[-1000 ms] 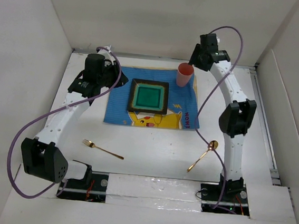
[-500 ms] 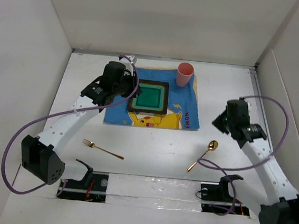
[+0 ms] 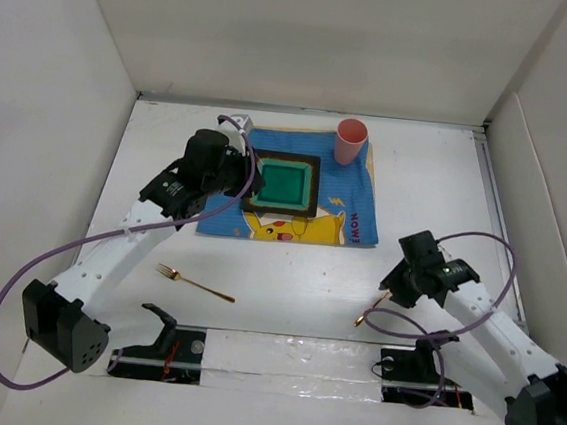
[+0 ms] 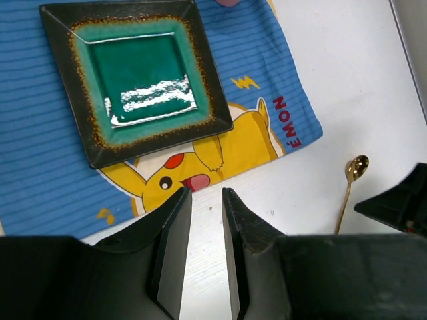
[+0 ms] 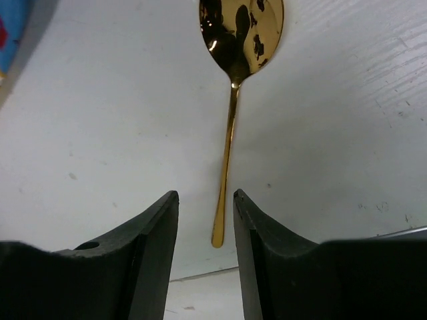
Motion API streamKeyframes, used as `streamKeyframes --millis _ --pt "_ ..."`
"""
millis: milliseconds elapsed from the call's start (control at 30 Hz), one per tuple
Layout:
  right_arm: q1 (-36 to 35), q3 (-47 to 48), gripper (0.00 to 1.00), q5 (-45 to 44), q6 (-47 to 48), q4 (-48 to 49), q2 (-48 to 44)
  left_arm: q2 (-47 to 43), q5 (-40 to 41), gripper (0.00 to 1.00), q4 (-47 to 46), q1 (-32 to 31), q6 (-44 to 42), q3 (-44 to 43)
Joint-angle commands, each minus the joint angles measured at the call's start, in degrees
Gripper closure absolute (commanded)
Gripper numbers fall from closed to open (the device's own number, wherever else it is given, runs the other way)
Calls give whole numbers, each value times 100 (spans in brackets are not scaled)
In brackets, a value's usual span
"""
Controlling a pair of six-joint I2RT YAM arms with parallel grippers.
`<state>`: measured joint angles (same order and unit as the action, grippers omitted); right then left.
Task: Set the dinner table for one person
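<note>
The blue striped cloth mat [image 3: 221, 219], green-glazed square plate [image 3: 284, 182] and pink cup [image 3: 351, 141] are set on the white table [image 3: 288, 273] beneath the left hand [image 4: 207, 200] and right hand [image 5: 205, 200], both slightly spread and empty, while the gold spoon [image 5: 230, 133] just ahead of the right hand and the gold fork [image 3: 194, 283] await placing.

Narrowly parted left hand [image 4: 206, 197], right hand [image 5: 205, 200] parted too, both empty.

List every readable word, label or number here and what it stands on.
"ÉMON": red letters along the right edge of the blue striped mat, beside the yellow cartoon figure.
No other text: the plate, cup, spoon and fork show no lettering.
</note>
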<state>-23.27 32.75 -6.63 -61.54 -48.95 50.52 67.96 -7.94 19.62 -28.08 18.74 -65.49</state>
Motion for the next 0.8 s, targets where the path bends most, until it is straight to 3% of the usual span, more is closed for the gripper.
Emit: streamKeyframes --millis 0,167,300,467,733,767 --pt "-169 -76 57 -66 -262 290 561 -318 -67 77 -107 -40 -11 98" --pt "-292 266 60 -444 -315 246 1134 -486 -76 77 -134 -40 15 221" --pt "-345 425 67 -523 -447 140 1521 -635 12 77 -160 -40 33 239" --pt "-397 889 71 -576 -692 -184 2493 -924 301 77 -177 -40 -2 300" --pt "-521 1260 71 -593 -904 -493 3270 -1268 619 77 -151 -40 -134 572" --pt "-521 1269 75 -593 -921 -519 3306 -1285 567 77 -160 -40 -160 616"
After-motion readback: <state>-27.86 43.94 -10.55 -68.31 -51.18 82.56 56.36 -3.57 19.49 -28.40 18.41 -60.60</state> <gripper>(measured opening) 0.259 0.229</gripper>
